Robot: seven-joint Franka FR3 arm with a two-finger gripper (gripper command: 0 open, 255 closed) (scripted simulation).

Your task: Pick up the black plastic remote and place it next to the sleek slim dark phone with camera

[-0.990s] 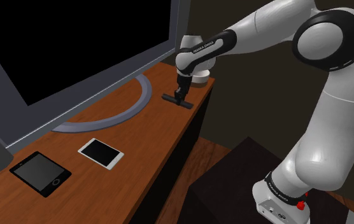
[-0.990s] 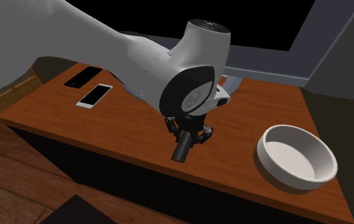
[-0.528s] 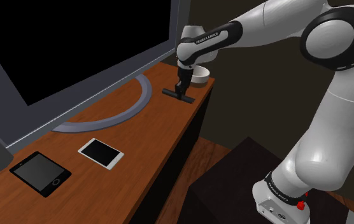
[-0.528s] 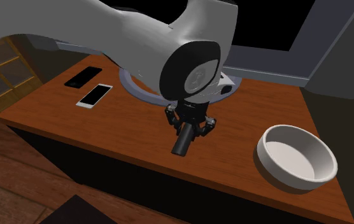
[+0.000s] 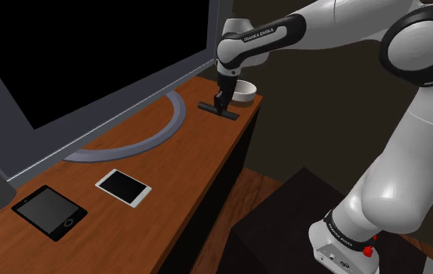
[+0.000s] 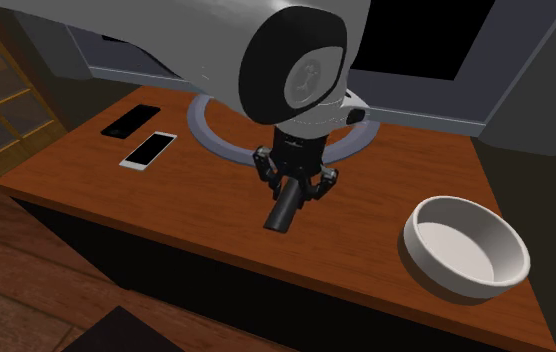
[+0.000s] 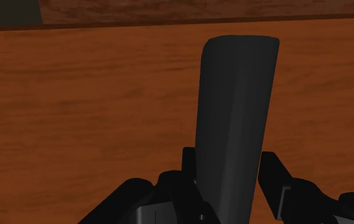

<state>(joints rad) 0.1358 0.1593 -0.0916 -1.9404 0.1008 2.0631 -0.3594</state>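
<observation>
gripper (image 6: pixel 292 190) jaws clamped on the black remote (image 6: pixel 283 212), dark phone (image 6: pixel 131 121) off at its 10 o'clock in second exterior view

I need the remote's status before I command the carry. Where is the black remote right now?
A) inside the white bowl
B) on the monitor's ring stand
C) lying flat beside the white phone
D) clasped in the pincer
D: in the wrist view the black remote sits clasped between the two fingers of the pincer, and the second exterior view shows the white bowl with nothing in it.
</observation>
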